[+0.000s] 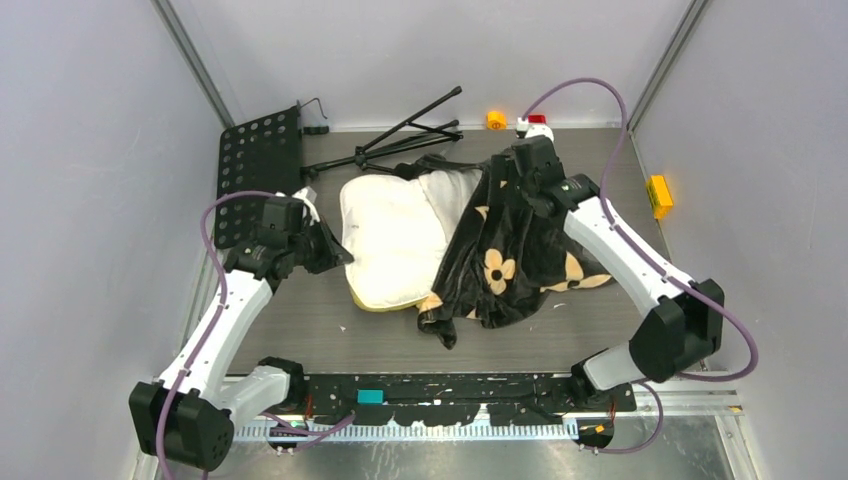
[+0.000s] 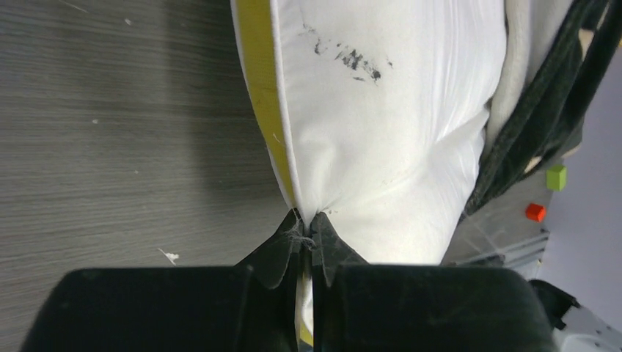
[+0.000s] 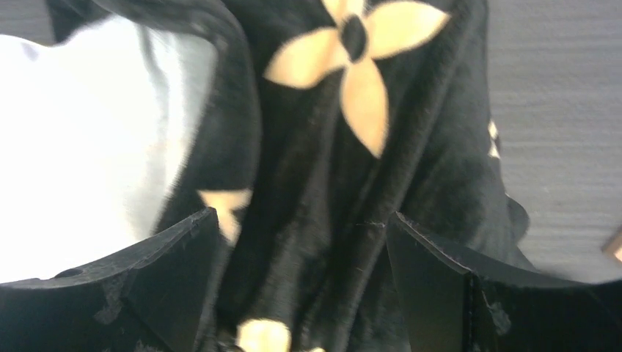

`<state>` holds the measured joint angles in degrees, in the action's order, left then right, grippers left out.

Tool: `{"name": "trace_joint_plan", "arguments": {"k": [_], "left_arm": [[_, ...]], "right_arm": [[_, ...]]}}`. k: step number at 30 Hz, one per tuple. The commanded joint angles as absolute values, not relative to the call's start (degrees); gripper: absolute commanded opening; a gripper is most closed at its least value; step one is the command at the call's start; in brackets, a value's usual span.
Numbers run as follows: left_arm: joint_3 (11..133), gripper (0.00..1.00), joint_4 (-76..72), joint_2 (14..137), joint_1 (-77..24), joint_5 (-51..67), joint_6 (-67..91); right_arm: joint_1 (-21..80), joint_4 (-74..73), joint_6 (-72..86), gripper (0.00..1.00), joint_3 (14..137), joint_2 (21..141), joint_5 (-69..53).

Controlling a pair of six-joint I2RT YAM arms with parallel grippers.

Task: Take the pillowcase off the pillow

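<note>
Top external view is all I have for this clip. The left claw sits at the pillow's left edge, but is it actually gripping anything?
Observer: Yes. The left wrist view shows the left claw shut on the pillow, pinching its seam beside the yellow edge.
Operator: And the right claw, buried in the black fabric?
Observer: The right wrist view shows the right claw open, jaws wide apart, with the pillowcase bunched between them.
</note>
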<state>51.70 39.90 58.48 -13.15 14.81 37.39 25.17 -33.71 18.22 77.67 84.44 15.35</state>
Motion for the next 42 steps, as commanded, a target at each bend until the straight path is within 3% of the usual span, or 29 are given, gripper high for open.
{"name": "trace_joint_plan", "arguments": {"k": [1, 3, 4, 6, 7, 8, 17, 23, 26, 31, 42], "left_arm": [[53.1, 0.07, 35.2, 57.2, -12.0, 6.4, 37.5], [53.5, 0.17, 35.7, 56.7, -11.9, 4.1, 37.4], [53.7, 0.35, 36.0, 56.6, -11.9, 3.7, 37.4], [54.7, 0.84, 38.1, 56.8, -11.9, 3.7, 38.1], [55.3, 0.97, 39.2, 57.1, -11.9, 4.1, 38.6], [55.8, 0.99, 40.3, 57.5, -11.9, 5.0, 38.7], [48.5, 1.0, 38.3, 57.5, -11.9, 13.0, 44.3], [36.4, 1.0, 26.5, 52.3, -12.1, 21.2, 50.5], [33.4, 1.0, 23.6, 51.9, -13.5, 21.4, 52.7], [32.7, 1.0, 21.1, 55.6, -16.6, 21.4, 52.9], [27.7, 1.0, 6.3, 58.8, -18.1, 20.8, 55.1]], "right_arm": [[24.1, -30.4, 21.2, 0.88, 71.5, 78.0, 20.1], [24.0, -29.9, 23.6, 0.88, 69.4, 76.3, 20.2], [24.0, -29.9, 24.3, 0.88, 68.7, 75.7, 19.4], [24.0, -30.1, 25.1, 0.88, 67.5, 74.8, 18.3], [24.0, -30.5, 25.5, 0.88, 67.0, 74.5, 18.2], [24.0, -30.8, 25.6, 0.89, 66.7, 74.1, 18.5], [23.7, -24.0, 25.9, 0.89, 58.1, 66.5, 17.1], [23.7, -23.6, 25.7, 0.89, 55.7, 64.7, 9.1], [25.2, -26.1, 25.6, 0.9, 58.1, 66.7, 4.9], [33.3, -30.3, 25.6, 0.9, 63.0, 71.6, 9.4], [44.4, -23.8, 31.7, 0.9, 62.9, 83.1, 12.2]]}}
